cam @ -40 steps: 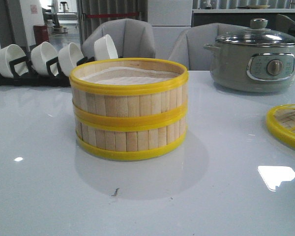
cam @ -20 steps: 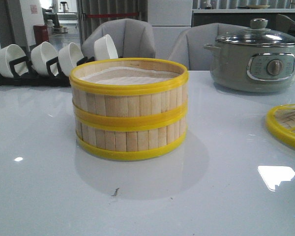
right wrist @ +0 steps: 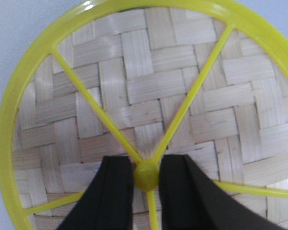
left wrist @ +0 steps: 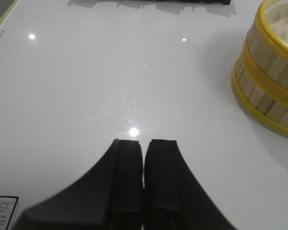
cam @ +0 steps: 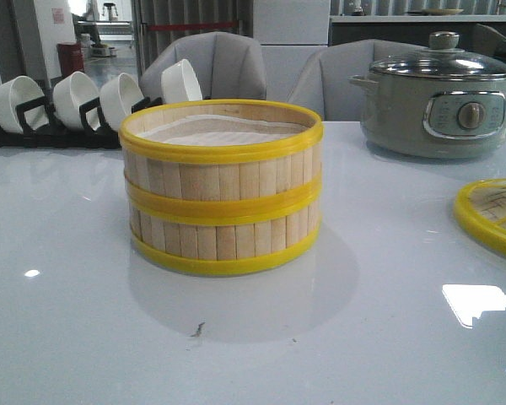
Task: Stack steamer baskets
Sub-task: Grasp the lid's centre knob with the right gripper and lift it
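Two steamer baskets stand stacked at the middle of the table, the upper one (cam: 222, 164) sitting squarely on the lower one (cam: 222, 238). A pale liner shows inside the top. In the left wrist view the stack (left wrist: 269, 81) is off to one side, and my left gripper (left wrist: 144, 141) hovers over bare table, shut with nothing in it. My right gripper (right wrist: 147, 165) is over the woven-bamboo lid (right wrist: 149, 86), and its fingers press on both sides of the yellow knob (right wrist: 147, 175). The lid (cam: 492, 215) lies flat at the table's right edge. Neither gripper shows in the front view.
A grey-green electric pot (cam: 438, 97) with a glass lid stands at the back right. A black rack with several white bowls (cam: 67, 101) lines the back left. Grey chairs stand behind the white table (cam: 84, 321).
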`<state>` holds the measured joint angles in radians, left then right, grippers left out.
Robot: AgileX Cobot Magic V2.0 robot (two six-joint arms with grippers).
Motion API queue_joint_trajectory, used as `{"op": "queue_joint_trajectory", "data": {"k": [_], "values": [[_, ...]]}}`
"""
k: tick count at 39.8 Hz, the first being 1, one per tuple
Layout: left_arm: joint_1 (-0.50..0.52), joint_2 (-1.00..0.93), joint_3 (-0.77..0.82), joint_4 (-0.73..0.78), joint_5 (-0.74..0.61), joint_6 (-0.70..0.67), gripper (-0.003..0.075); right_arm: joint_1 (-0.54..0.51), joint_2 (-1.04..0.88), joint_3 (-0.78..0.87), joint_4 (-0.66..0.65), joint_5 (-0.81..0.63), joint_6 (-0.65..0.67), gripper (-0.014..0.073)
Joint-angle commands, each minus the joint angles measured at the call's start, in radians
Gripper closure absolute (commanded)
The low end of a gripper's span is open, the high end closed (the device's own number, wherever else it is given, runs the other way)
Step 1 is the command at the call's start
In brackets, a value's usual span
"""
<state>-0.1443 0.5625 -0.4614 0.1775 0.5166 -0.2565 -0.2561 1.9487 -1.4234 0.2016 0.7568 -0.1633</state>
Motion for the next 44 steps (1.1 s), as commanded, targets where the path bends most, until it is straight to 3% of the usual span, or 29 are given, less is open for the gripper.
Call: {"op": "queue_joint_trajectory", "data": {"k": [1,14,31,44], "values": [[-0.006,0.001,-0.028,-0.001,-0.077,-0.006,0.0636,-0.006,-0.055,-0.034,0.004,-0.03,-0.003,0.0375],[-0.006,0.001,-0.028,-0.001,-0.077,-0.006,0.0636,-0.003,-0.055,-0.034,0.005,-0.023,-0.003,0.0547],[-0.006,0.001,-0.028,-0.001,-0.077,-0.006,0.0636,0.064,-0.103,-0.054,0.01,0.009,-0.003,0.0544],[-0.006,0.001,-0.028,-0.001,-0.077,-0.006,0.0636,0.182,-0.124,-0.307,0.01,0.216,-0.003,0.0544]]}}
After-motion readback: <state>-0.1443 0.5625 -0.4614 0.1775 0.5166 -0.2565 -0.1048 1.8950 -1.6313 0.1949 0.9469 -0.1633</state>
